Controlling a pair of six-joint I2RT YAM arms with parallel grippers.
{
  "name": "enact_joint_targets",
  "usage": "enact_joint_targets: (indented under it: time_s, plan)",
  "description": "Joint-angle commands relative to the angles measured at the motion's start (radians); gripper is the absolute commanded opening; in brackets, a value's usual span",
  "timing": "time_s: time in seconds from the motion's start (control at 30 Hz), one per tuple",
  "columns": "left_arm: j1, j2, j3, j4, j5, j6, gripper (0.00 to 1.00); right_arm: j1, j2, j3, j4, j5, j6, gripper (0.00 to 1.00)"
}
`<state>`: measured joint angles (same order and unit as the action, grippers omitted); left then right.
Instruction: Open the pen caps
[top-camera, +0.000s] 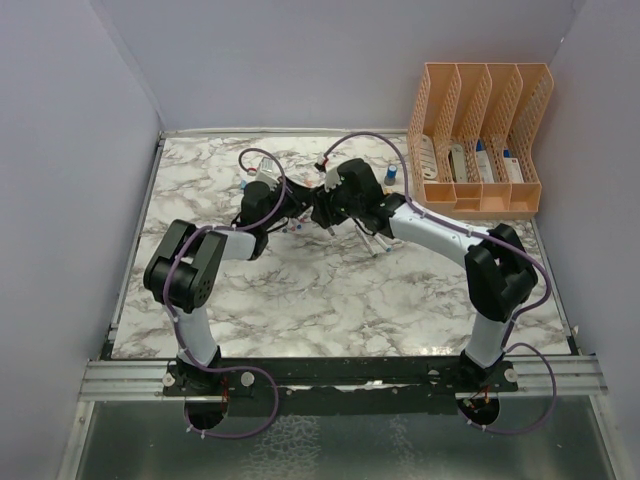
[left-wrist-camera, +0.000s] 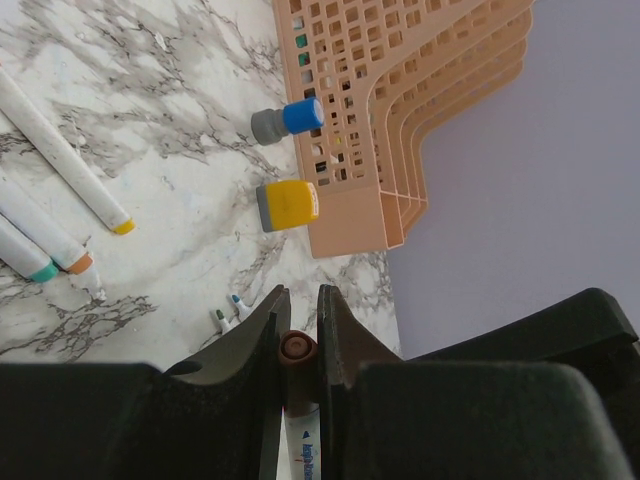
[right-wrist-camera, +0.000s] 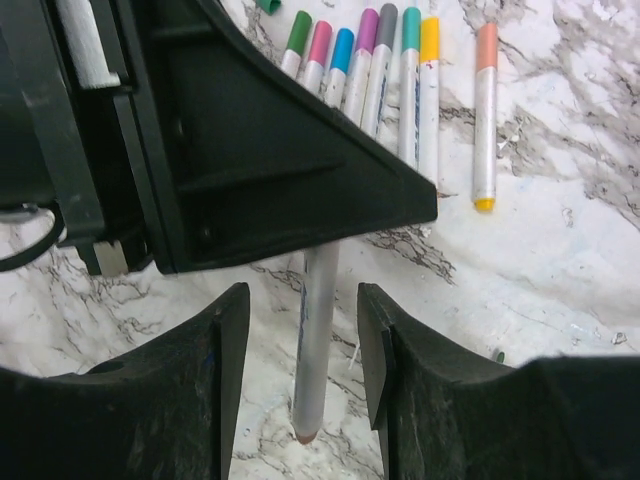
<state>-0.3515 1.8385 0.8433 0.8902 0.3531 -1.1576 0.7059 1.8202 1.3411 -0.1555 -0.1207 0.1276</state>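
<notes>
My left gripper is shut on the brown cap of a white pen, whose barrel sticks out toward the right arm. My right gripper stands open, one finger on each side of that barrel with gaps on both sides. In the top view the two grippers, left and right, meet over the middle of the table. A row of capped pens lies on the marble with green, pink, blue, purple, grey, teal and yellow pen caps. One orange-capped pen lies apart.
A peach file organizer stands at the back right. A blue cylinder and a yellow block lie beside it. Uncapped white pens lie on the marble table, left in the left wrist view.
</notes>
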Motion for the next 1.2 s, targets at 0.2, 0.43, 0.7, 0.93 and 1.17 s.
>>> enact_joint_targets:
  time_s: [0.2, 0.43, 0.7, 0.93, 1.17]
  plan:
    - [-0.036, -0.013, 0.027, 0.044, 0.022, -0.006, 0.00, 0.005, 0.038, 0.059, 0.022, 0.035, -0.005, 0.39]
    - [-0.046, -0.021, 0.030, 0.044, 0.017, -0.010, 0.00, 0.006, 0.042, 0.054, 0.028, 0.039, -0.004, 0.30]
    - [-0.052, -0.023, 0.034, 0.046, 0.020, -0.014, 0.00, 0.006, 0.042, 0.054, 0.029, 0.054, -0.005, 0.03]
    - [-0.052, -0.022, 0.048, 0.046, 0.027, -0.005, 0.00, 0.006, 0.048, 0.058, 0.021, 0.056, -0.004, 0.01]
    - [-0.023, -0.020, 0.075, 0.019, 0.012, 0.019, 0.00, 0.005, -0.004, -0.007, 0.021, 0.057, -0.003, 0.01]
